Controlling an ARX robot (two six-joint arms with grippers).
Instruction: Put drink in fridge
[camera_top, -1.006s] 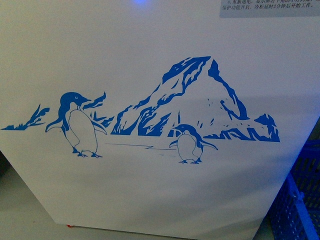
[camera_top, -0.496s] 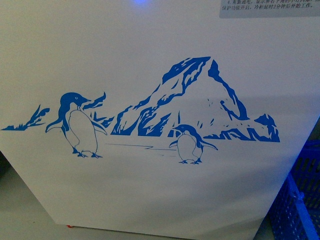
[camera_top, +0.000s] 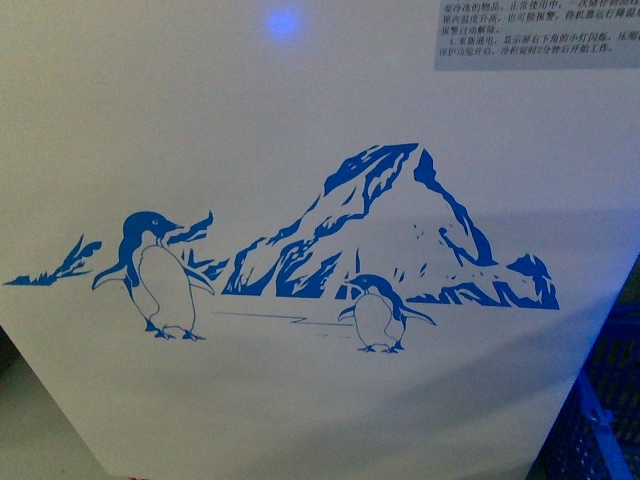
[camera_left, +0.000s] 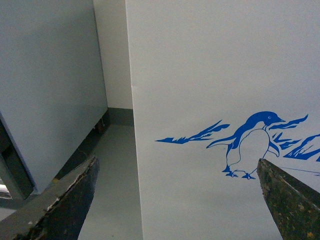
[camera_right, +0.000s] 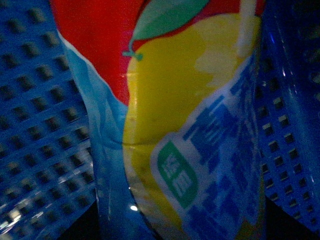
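Observation:
The fridge (camera_top: 300, 110) fills the front view as a white wall bearing a blue penguin-and-mountain decal (camera_top: 370, 230); neither arm shows there. In the left wrist view my left gripper (camera_left: 177, 200) stands open, its dark fingertips (camera_left: 75, 195) spread wide before the fridge's white side (camera_left: 210, 75), nothing between them. In the right wrist view the drink (camera_right: 175, 110), with a red, yellow and blue fruit label, fills the frame very close up. My right gripper is shut on the drink, its fingers hidden.
A blue perforated crate (camera_right: 35, 115) surrounds the drink and shows at the front view's lower right (camera_top: 600, 420). A tall grey-white cabinet (camera_left: 50, 85) stands beside the fridge, with a strip of grey floor (camera_left: 112, 175) between them.
The front view has shifted: the decal sits lower in frame, and the blue light spot and the text label at the top show more fully.

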